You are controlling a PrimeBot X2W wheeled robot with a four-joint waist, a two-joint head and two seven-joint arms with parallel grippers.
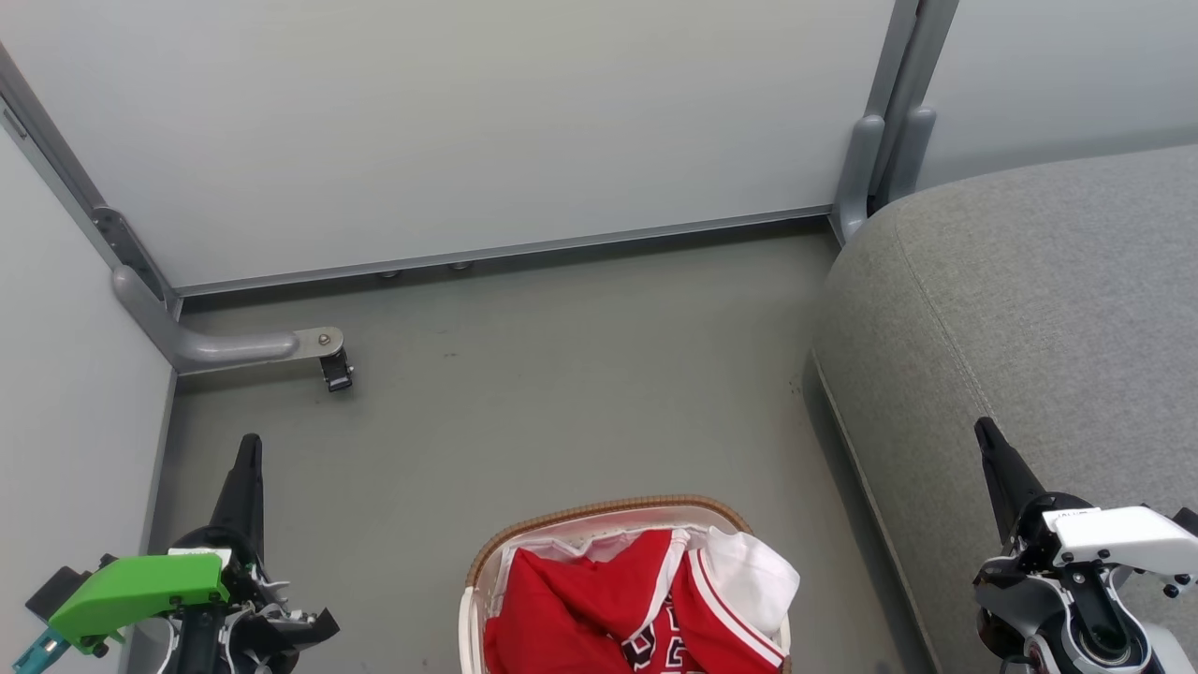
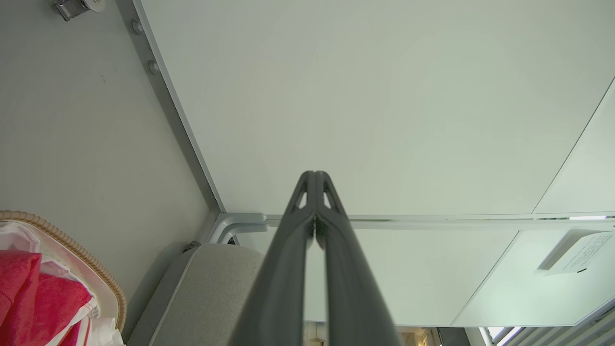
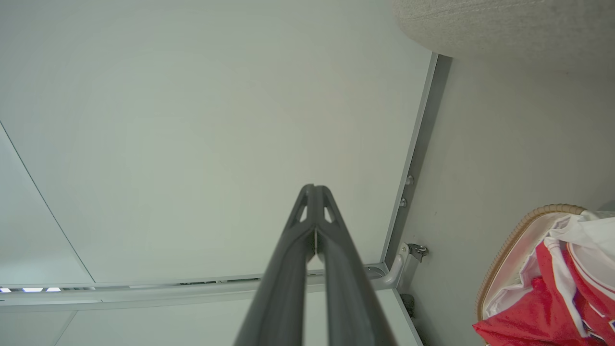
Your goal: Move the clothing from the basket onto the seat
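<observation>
Left claw [image 1: 249, 447], right claw [image 1: 985, 432] pinched; bare floor [image 1: 562, 393] between basket [image 1: 599, 508], seat [image 1: 1029, 281].

**Three cameras, one shared corner**

The head camera looks steeply down at the grey-green floor [image 1: 580, 393], with the oval white basket with a brown woven rim [image 1: 599, 507] close at its bottom edge. The wrist cameras sit low and rolled sideways, sighting along the left gripper [image 2: 314, 179] and right gripper [image 3: 314, 191] at the pale wall panel [image 1: 468, 122]. All three share the basket, the large grey fabric couch cushion [image 1: 1029, 309] and the metal foot rail [image 1: 505, 251].
</observation>
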